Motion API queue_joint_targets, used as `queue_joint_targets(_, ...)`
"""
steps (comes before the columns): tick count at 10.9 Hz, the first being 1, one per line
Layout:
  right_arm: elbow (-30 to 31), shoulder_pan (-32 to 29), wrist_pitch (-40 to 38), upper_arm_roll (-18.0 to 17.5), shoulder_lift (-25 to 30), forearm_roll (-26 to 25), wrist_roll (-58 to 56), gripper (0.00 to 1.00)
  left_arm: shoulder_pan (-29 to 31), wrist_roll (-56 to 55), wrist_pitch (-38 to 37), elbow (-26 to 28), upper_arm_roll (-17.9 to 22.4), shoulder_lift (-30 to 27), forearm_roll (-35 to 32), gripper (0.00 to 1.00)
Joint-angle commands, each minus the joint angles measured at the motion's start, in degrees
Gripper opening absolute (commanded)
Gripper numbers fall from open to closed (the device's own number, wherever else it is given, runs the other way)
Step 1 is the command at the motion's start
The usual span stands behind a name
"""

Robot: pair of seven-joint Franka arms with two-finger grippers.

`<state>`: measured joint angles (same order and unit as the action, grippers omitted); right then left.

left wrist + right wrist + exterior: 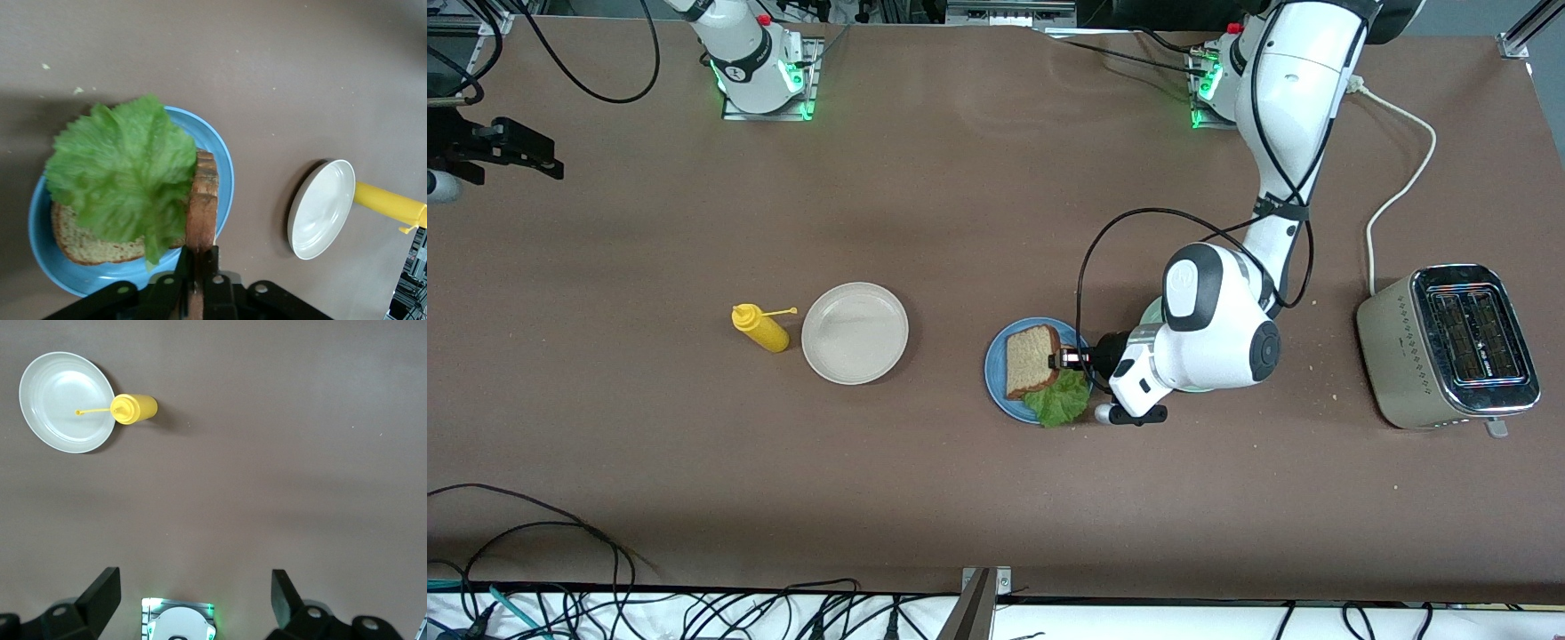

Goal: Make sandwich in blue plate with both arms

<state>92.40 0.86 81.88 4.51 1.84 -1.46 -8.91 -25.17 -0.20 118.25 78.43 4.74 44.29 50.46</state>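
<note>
The blue plate (pixel 996 373) lies mid-table and also shows in the left wrist view (pixel 220 153). On it lies one brown bread slice (pixel 87 243) with a ruffled green lettuce leaf (pixel 1060 400) on top (pixel 120 173). My left gripper (pixel 1063 359) is shut on a second bread slice (pixel 1032 356), gripping its crust edge (pixel 203 207). It holds the slice tilted up on edge over the plate, beside the lettuce (pixel 200 257). My right gripper (pixel 197 587) is open and empty, waiting high over its own base.
A cream-white plate (pixel 855 332) and a yellow squeeze bottle (pixel 761 327) stand toward the right arm's end. A pale green plate (pixel 1152 313) is mostly hidden under the left arm. A toaster (pixel 1449 347) sits at the left arm's end, with its white cord.
</note>
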Motion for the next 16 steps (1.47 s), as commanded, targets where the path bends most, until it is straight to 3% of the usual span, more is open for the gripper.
queue_joint_targets(1, -2.83, -0.15, -1.11, -0.03, -0.35, -0.83, 2.22, 1.00, 1.09, 3.61, 0.58, -0.03, 1.41, 2.02, 1.57, 1.00)
queue_joint_targets(5, -4.69, -0.06, -1.20, -0.03, 0.00, -0.92, 2.32, 1.00, 4.07, 10.05, 0.58, 2.43, 2.47, 1.86, 1.13, 1.00)
queue_joint_targets(6, -4.60, -0.15, -1.20, -0.02, -0.43, -0.83, 2.05, 1.00, 4.51, 9.96, 0.49, 2.43, 3.08, 0.98, -1.57, 1.00)
queue_joint_targets(9, -4.69, 0.46, -0.59, -0.64, -0.17, -0.39, 2.84, 1.00, 6.09, 9.52, 0.32, 2.43, 3.17, -2.80, -18.69, 1.00)
queue_joint_targets(12, -4.60, 0.20, -0.50, 0.23, -0.35, 0.48, 2.58, 1.00, 10.13, 9.43, 0.05, 8.39, 2.91, -15.41, -28.82, 1.00)
queue_joint_targets(14, -4.60, 0.64, -0.59, -0.37, -0.26, -0.64, 2.84, 1.00, 13.20, 9.52, -0.21, 13.40, 2.91, -23.07, -30.95, 1.00)
queue_joint_targets(16, -4.60, 0.38, -0.32, 0.06, -0.44, 0.31, 2.93, 1.00, 16.20, 9.52, -6.15, 14.82, 2.82, -29.93, -32.78, 1.00)
